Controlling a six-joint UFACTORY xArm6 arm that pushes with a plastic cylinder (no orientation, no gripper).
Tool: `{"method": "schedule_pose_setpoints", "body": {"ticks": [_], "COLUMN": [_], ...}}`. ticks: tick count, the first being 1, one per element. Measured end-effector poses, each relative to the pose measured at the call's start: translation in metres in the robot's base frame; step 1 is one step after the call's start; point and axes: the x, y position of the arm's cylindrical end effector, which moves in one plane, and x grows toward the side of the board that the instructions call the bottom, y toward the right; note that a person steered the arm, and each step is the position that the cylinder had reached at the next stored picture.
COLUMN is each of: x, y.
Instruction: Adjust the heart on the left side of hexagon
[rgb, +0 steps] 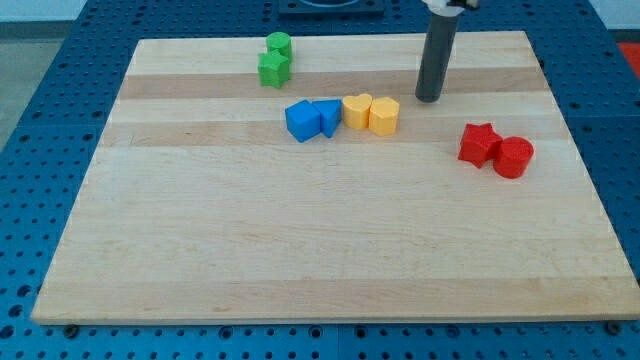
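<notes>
The tip (428, 99) rests on the surface (300, 250) at two o'clock of the yellow hexagon (384, 116), apart from it; the yellow heart (357, 111) touches the hexagon at nine o'clock; no pincer shows.

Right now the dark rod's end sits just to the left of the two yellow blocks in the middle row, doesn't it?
Not quite: the camera view shows my tip to the right of and a little above the yellow heart and the yellow hexagon, not to their left. They are indeed in the middle row, beside the blue blocks.
</notes>
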Motion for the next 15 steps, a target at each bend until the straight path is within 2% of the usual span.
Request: {"method": "schedule_pose_setpoints", "body": {"ticks": [3, 7, 9, 14, 15], "x": [0.0, 0.014, -0.006, -0.01, -0.036], "y": [-0.074, -0.084, -0.092, -0.265, -0.281]}}
